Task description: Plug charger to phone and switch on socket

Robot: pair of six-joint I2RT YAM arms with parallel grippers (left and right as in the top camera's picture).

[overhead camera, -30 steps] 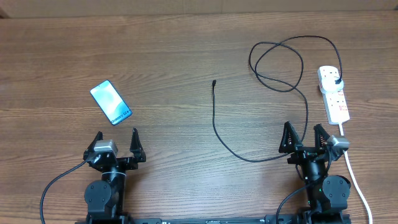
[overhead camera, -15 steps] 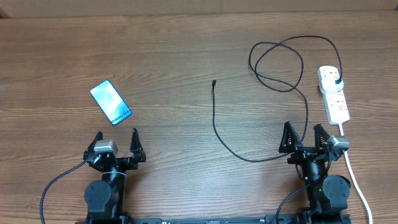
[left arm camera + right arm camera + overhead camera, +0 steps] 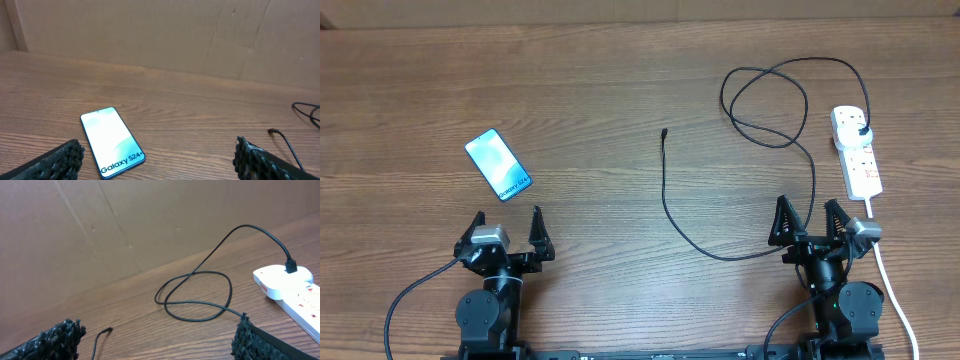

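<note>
Along the bottom edge I see the left gripper (image 3: 508, 214) and right gripper (image 3: 806, 203) wide, empty; charger (image 3: 665, 190) plugged into socket (image 3: 860, 160) upper right, phone (image 3: 498, 165) left.

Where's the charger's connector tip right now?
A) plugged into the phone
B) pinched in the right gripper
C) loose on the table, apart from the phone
C: the charger ends in a free tip lying on the bare table, well apart from the phone.
</note>
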